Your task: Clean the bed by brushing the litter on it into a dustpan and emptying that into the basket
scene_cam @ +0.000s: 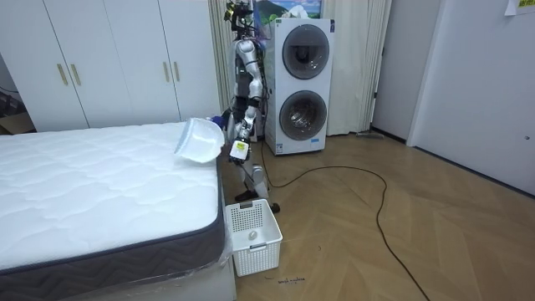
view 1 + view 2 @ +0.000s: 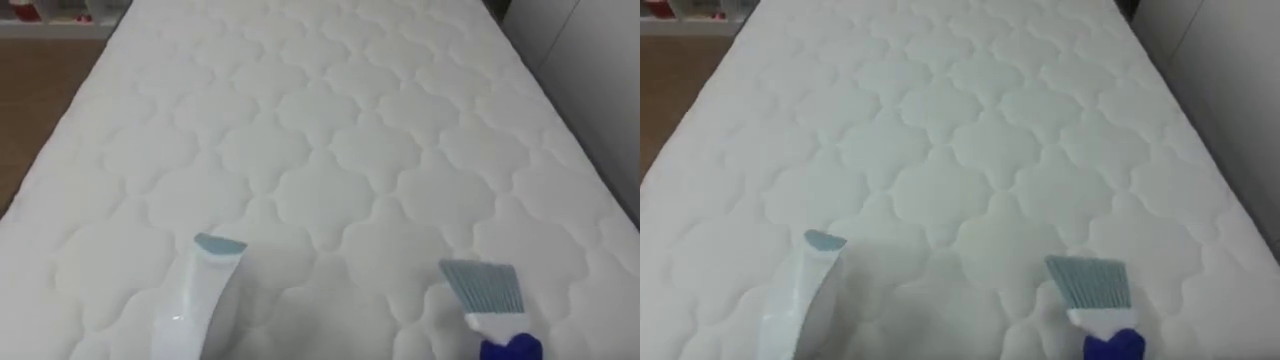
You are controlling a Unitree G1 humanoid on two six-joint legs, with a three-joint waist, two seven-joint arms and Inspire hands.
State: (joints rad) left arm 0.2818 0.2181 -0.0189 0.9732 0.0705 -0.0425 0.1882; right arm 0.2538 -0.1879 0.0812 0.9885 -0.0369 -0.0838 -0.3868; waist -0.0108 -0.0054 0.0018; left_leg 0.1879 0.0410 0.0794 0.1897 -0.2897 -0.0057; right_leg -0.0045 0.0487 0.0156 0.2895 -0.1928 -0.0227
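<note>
One hand, the left hand [image 1: 238, 144], sits at the handle of a curved white plastic dustpan [image 2: 195, 300] over the near edge of the quilted white mattress [image 2: 320, 130]. Its grip cannot be made out. To the right, a grey-bristled brush [image 2: 480, 287] has its blue handle cut off.

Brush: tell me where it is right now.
In the left eye view the brush is at lower right, bristles over the white mattress, to the right of the dustpan.

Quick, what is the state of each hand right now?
Left hand: shut on the dustpan.
Right hand: shut on the brush.
</note>
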